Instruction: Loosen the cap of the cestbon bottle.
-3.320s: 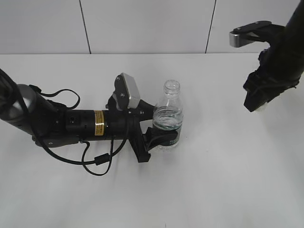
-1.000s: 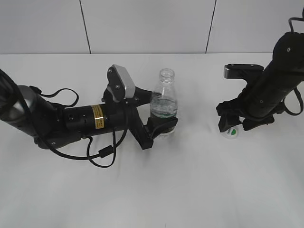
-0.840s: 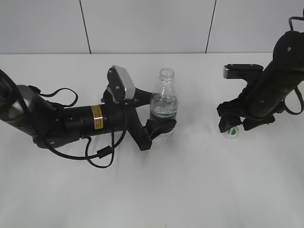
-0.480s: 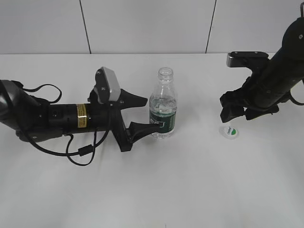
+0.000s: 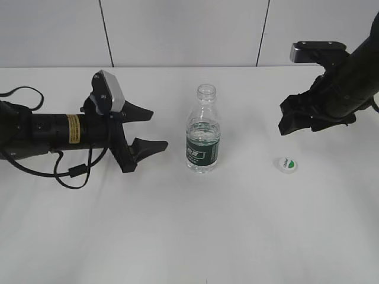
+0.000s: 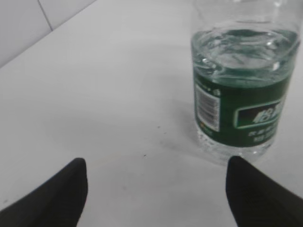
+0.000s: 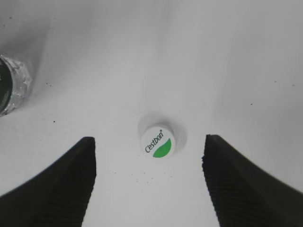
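The cestbon bottle (image 5: 204, 138) stands upright and uncapped in the middle of the white table, clear with a dark green label; it also shows in the left wrist view (image 6: 241, 90) and at the left edge of the right wrist view (image 7: 10, 87). The cap (image 5: 287, 164) lies on the table to its right, top up, green and white; it also shows in the right wrist view (image 7: 158, 141). My left gripper (image 5: 151, 129) is open and empty, left of the bottle and apart from it. My right gripper (image 5: 293, 121) is open and empty, raised above and behind the cap.
The white table (image 5: 195, 236) runs back to a tiled white wall (image 5: 177, 29). The left arm's cables (image 5: 71, 171) hang from the arm, above the table at the left.
My left gripper let go of the bottle and drew back to the left. My right gripper set the cap on the table, opened and rose away.
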Controlling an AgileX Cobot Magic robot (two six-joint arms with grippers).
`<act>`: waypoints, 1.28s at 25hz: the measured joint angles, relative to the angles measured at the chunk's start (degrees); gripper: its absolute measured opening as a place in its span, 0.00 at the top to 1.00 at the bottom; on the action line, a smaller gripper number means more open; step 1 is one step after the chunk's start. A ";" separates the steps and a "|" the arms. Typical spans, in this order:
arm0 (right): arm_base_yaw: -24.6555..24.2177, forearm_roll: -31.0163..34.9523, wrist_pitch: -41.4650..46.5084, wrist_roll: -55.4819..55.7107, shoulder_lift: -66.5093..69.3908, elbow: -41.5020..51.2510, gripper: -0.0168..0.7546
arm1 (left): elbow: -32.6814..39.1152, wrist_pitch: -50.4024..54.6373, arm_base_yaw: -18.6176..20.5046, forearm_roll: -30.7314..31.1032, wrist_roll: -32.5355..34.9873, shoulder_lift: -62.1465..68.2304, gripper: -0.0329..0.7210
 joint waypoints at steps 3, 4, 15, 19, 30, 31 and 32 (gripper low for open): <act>0.00 -0.14 0.06 -0.47 -2.10 0.00 0.28 | 0.00 6.84 0.44 0.05 0.00 -3.52 0.24; 0.00 -0.37 0.06 -0.63 -2.68 0.00 0.28 | 0.00 9.29 0.44 -0.01 0.00 -4.82 0.24; 0.00 -5.51 3.71 -1.00 -6.25 -6.73 0.28 | -0.86 48.68 0.44 -10.08 0.00 -14.10 0.28; 0.00 -8.51 9.42 -1.00 -6.25 -11.65 0.28 | -5.22 68.29 0.49 -17.89 0.00 -14.10 0.28; -4.33 -10.14 26.54 -0.83 -6.29 -22.41 0.28 | -18.44 93.34 1.11 -44.51 16.23 -15.98 0.28; -4.88 -10.19 27.54 -0.79 -6.29 -22.52 0.28 | -19.52 96.83 1.65 -46.87 17.40 -15.98 0.28; -5.51 -10.19 28.74 -0.71 -6.29 -22.57 0.28 | -20.77 99.74 2.22 -49.47 18.72 -15.98 0.28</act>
